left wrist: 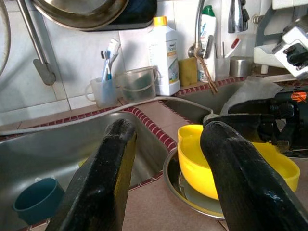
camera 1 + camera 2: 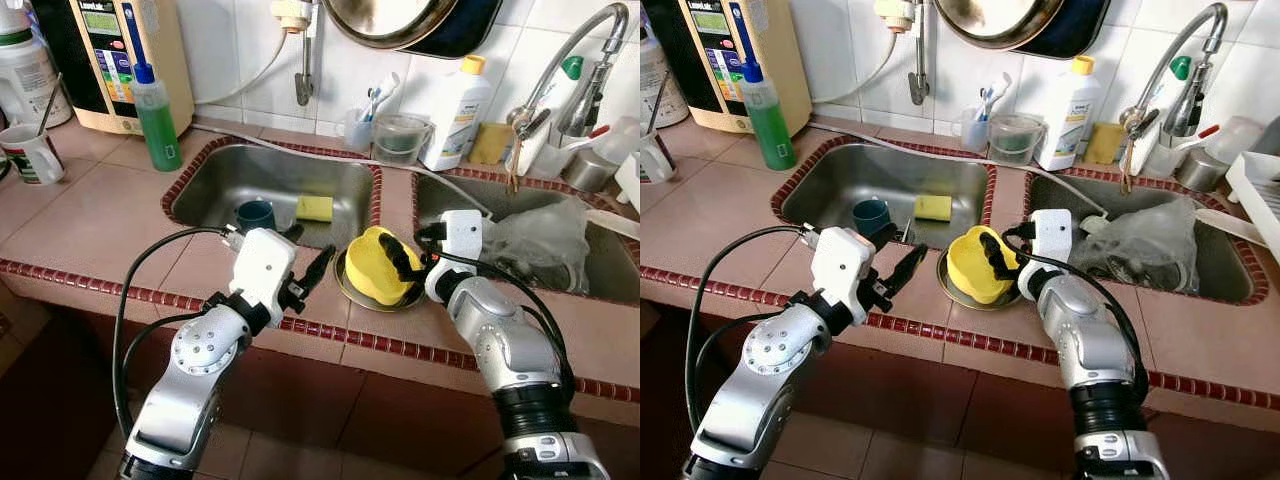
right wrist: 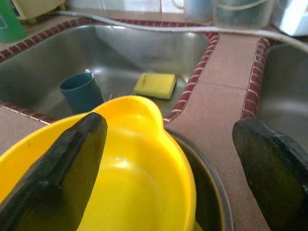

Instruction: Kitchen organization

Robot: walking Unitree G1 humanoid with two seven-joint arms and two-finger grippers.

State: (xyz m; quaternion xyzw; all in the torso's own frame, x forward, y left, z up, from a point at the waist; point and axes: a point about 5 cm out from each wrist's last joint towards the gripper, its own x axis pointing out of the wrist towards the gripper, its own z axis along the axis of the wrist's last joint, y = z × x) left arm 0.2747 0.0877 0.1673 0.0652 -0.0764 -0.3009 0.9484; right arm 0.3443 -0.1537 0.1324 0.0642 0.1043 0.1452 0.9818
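1. Yellow bowl (image 2: pixel 378 266) sits in a metal dish (image 2: pixel 350 290) on the tabletop (image 2: pixel 90 215) strip between the two sinks.
2. Your right gripper (image 2: pixel 407 259) is nearer — fingers spread, one inside the bowl, nothing clenched.
3. Left gripper (image 2: pixel 312 275) — released, just beside the bowl's left, pointing at it.

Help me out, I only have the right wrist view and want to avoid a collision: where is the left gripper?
Observer: The left gripper hovers over the counter edge, left of the yellow bowl, fingers open.
Operator: Is the bowl sitting on something?
Observer: Yes, in a metal dish on the counter between the two sinks.
Operator: What is in the right sink?
Observer: A crumpled clear plastic bag lies there, below the faucet.
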